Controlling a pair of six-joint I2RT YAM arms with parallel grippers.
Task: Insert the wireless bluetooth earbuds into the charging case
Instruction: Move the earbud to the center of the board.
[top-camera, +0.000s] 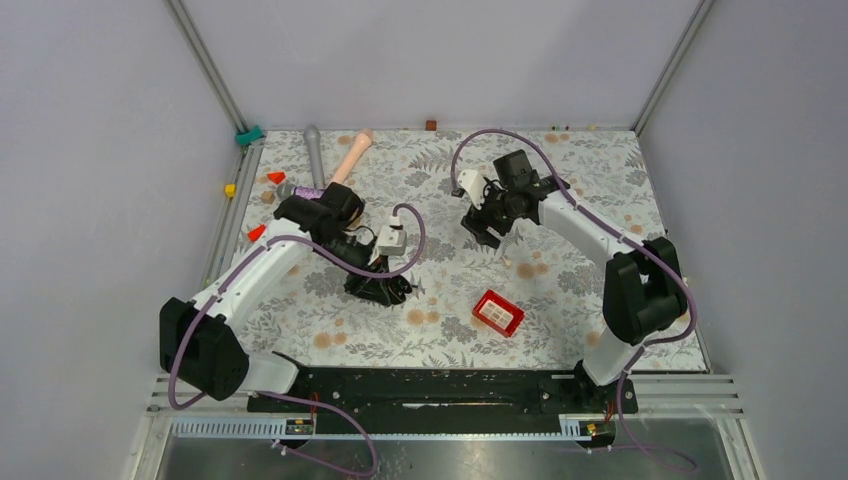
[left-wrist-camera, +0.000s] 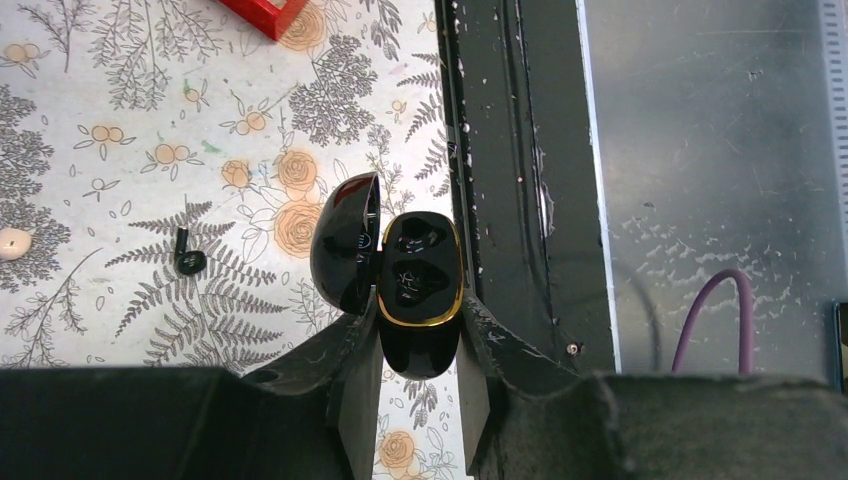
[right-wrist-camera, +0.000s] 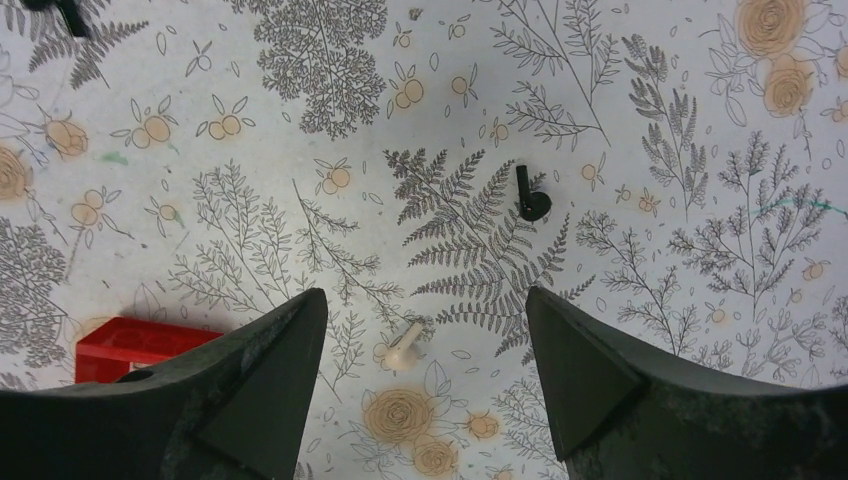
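The charging case (left-wrist-camera: 420, 300) is glossy black with a gold rim. Its lid (left-wrist-camera: 345, 245) is swung open to the left and both wells look empty. My left gripper (left-wrist-camera: 418, 345) is shut on the case's lower body, and the top view shows it (top-camera: 378, 288) just left of the table's middle. My right gripper (right-wrist-camera: 425, 300) hangs open above the floral cloth. A cream earbud (right-wrist-camera: 403, 348) lies on the cloth below, between its fingers. A black earbud (right-wrist-camera: 530, 200) lies further ahead, to the right. The left wrist view also has a black earbud (left-wrist-camera: 187, 258) left of the case.
A red box (top-camera: 498, 312) sits near the middle front. Red cones (top-camera: 276, 177), a grey rod (top-camera: 314, 150), a peach rod (top-camera: 352, 155) and a yellow cube (top-camera: 230, 189) lie at the back left. The black base rail (left-wrist-camera: 510, 150) runs along the table's front edge.
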